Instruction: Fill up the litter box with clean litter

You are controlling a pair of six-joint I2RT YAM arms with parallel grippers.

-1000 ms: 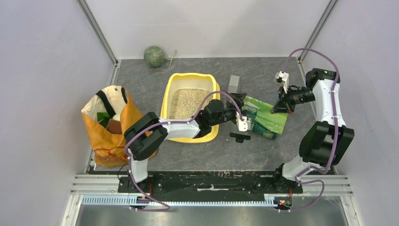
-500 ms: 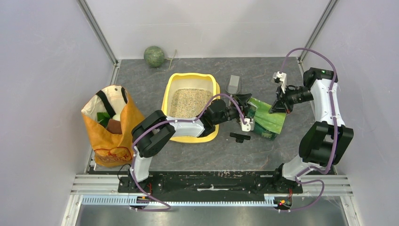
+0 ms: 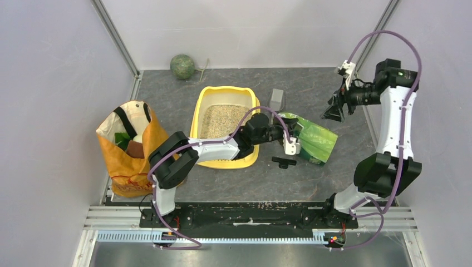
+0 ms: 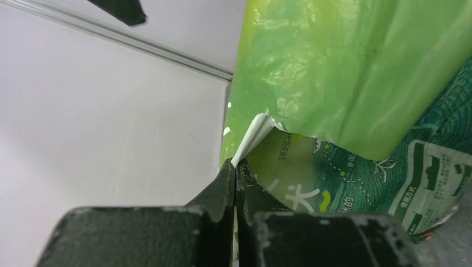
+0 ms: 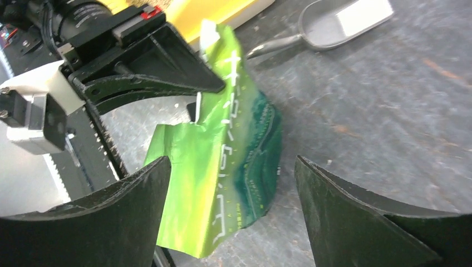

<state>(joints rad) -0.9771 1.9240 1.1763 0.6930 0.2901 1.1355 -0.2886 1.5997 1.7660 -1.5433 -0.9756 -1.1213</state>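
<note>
The yellow rectangular plastic litter box [image 3: 222,90] with rounded corners sits on the dark grey mottled table [image 3: 234,186], at about the middle and a little towards the far side. A layer of clean litter [image 3: 221,119], fine beige-tan granules, covers its floor. The left arm reaches across the near right corner of the tray, hiding part of the rim there.

Just to the right of the tray, the left gripper [image 3: 285,131] has its jaws pressed together on the torn white-lined upper edge of a glossy green bag [image 3: 316,140]. The left wrist view shows the two dark fingers [image 4: 222,183] meeting with only that thin edge between them. The bag's lower end rests on the table and its held end is lifted. Its printed dark green face shows in the right wrist view.

A grey scoop [image 3: 276,99] of metal lies on the table just beyond the bag, near the tray's far right corner. A small black part [image 3: 284,162] lies on the table just in front of the bag.

The right gripper [image 3: 335,109] hangs above the table to the right of the bag, apart from it, with its jaws spread wide and nothing between them.

An orange shopping bag [image 3: 131,156] with things inside stands well left of the tray, and a round green ball [image 3: 182,66] lies at the far edge
</note>
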